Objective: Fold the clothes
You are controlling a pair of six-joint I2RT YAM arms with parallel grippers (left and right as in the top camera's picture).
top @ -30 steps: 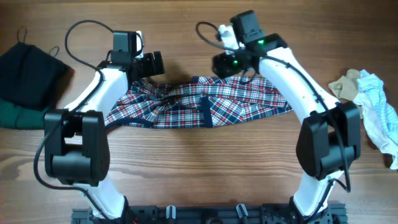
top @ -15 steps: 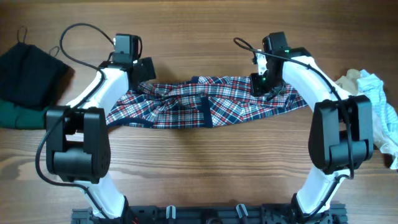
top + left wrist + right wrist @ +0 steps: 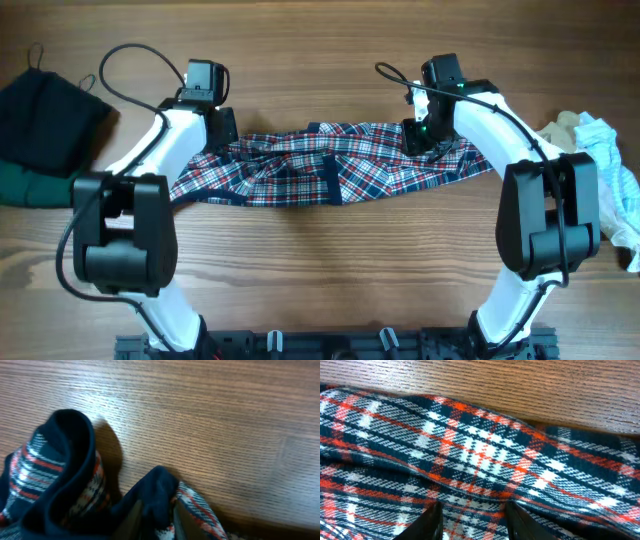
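Your left gripper (image 3: 156, 512) has just pinched shut on the shirt's (image 3: 330, 170) navy top-left edge, right gripper (image 3: 474, 519) now down half-closed over top-right plaid, hold unclear, so lift-to-fold looks next.

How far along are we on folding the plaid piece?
Early. The plaid garment lies as a long rumpled band, no neat fold yet. In hand: left gripper pinches its navy trim; right gripper straddles the plaid with jaws apart, grip unclear. Left: the fold itself, then the pale clothes and dark pile.
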